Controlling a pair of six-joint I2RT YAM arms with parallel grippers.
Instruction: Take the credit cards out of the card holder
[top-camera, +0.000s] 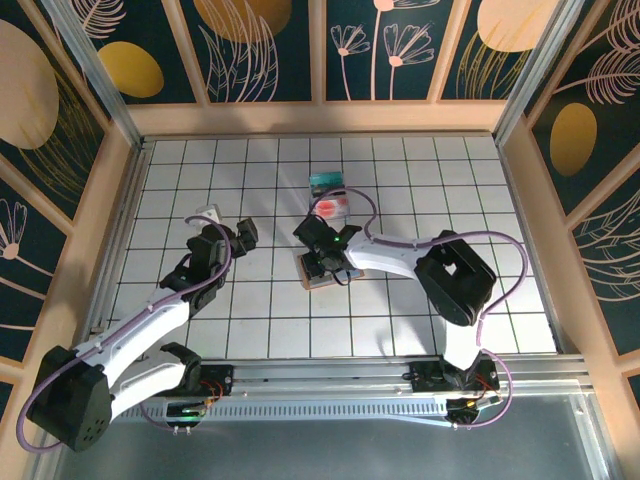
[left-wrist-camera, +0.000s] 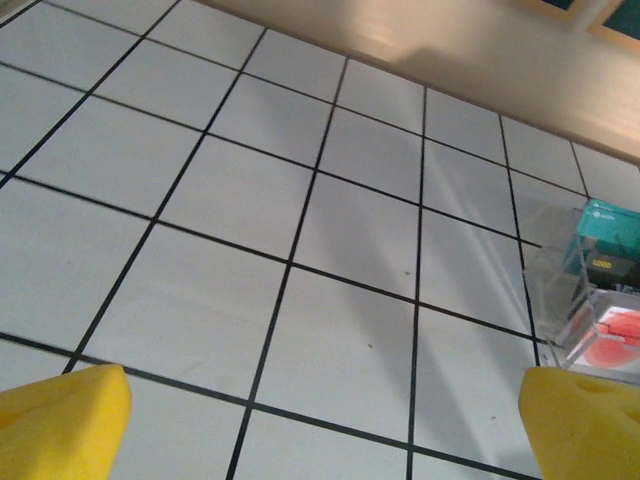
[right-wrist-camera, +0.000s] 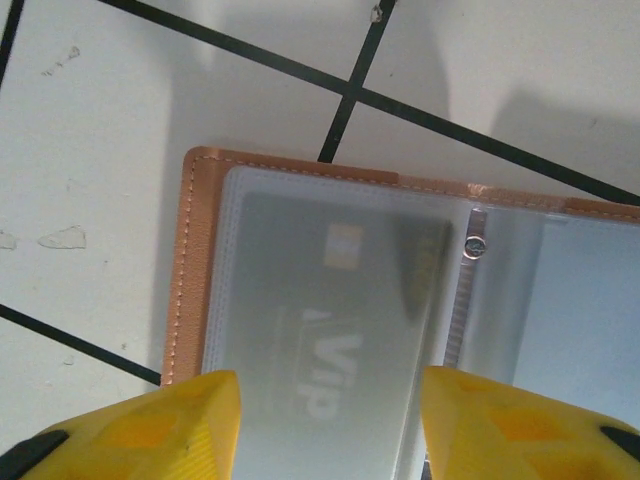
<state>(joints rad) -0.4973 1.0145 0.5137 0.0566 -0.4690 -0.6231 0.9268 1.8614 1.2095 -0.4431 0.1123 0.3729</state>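
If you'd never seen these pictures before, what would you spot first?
The open tan leather card holder lies in the middle of the top view, right under the right end effector, with a grey card marked VIP tucked inside. Just beyond it lie a teal-green plastic card and a pink-white card with a red circle.

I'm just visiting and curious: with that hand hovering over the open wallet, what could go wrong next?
The grey card sits inside a clear sleeve of the card holder, so the right hand might pinch sleeve and card together and lift the whole holder. The teal card and pink card lie close beyond it; a swinging arm could knock them.
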